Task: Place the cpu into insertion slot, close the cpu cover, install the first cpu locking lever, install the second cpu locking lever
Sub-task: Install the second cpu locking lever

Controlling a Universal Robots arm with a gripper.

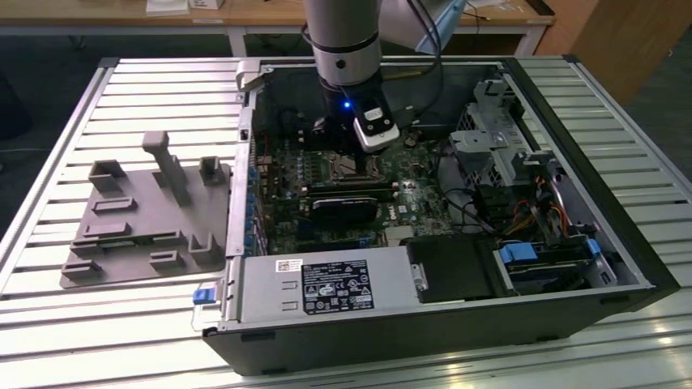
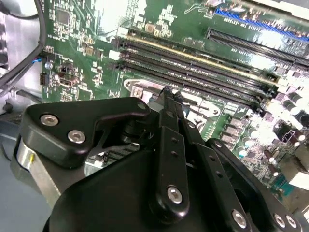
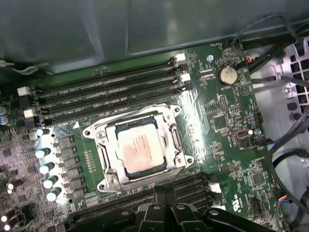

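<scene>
1. One robot arm reaches straight down into an open computer case (image 1: 605, 243) lying on its side on a slatted metal table (image 1: 108, 324); its gripper (image 1: 352, 154) hangs over the motherboard (image 1: 422, 203), toward the case's far wall in the exterior view.
2. In the first wrist view the cpu (image 3: 140, 147) lies flat in the insertion slot (image 3: 107, 180), pale metal top facing up. It is square, so it has no real long axis; its edges run parallel or square to the rows of long black memory slots (image 3: 106, 92) beside it.
3. The cpu cover (image 3: 140, 117) lies down around the chip, its silvery frame bordering all four sides with the chip's top showing through the cut-out centre.
4. Whether the locking levers along the socket's sides are latched cannot be told.
5. In the second wrist view the gripper's black fingers (image 2: 170, 108) sit together, tips meeting at a narrow point, with nothing held. That point sits just above the silvery socket rim (image 2: 145, 89), beside the memory slots.
6. A grey moulded fixture (image 1: 146, 219) with upright posts rests on the table, against the case's wall on the exterior view's left.
</scene>
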